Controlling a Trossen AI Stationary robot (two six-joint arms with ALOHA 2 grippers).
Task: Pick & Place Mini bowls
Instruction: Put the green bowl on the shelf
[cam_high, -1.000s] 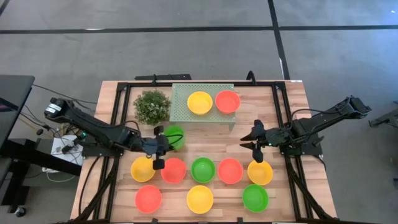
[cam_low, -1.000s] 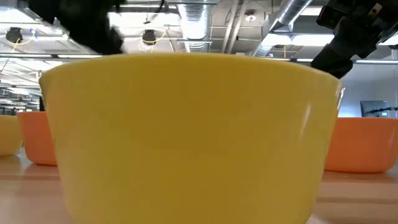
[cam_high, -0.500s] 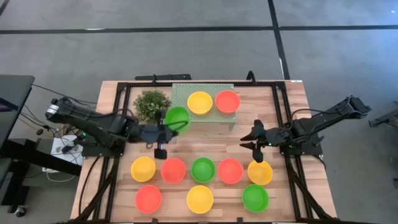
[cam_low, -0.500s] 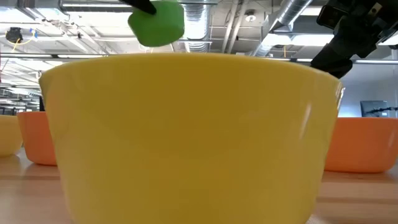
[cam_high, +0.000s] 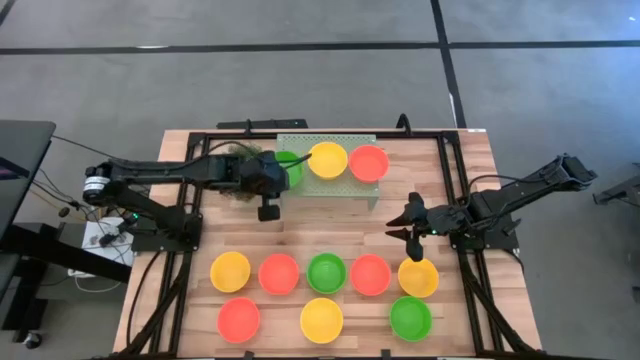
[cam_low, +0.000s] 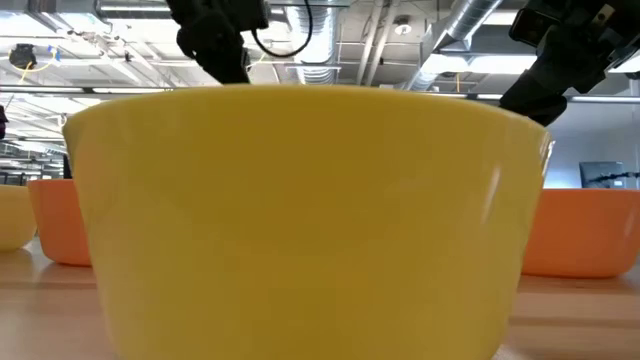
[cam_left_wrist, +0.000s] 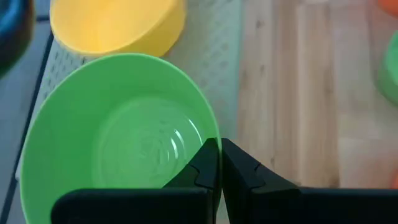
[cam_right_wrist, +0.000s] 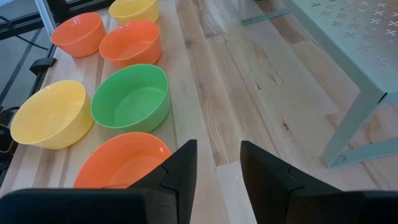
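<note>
Left wrist view: left claw (cam_left_wrist: 219, 163) pinches green bowl (cam_left_wrist: 118, 137)

plant (cam_high: 232, 152) — mostly behind left arm

Tray (cam_high: 300, 187) at table's (cam_high: 470, 190) 12 o'clock – three bowls (cam_high: 328, 160) in a row on it, plant (cam_high: 235, 165) at its 9 o'clock. Toward 6: five bowls in a row, three more nearer the edge. Right gripper (cam_high: 405, 225) at 3 – beside the tray.

No readable text, label, brand, number or sign appears in any view, whether on the bowls, the tray, the arms or the wooden table.
</note>
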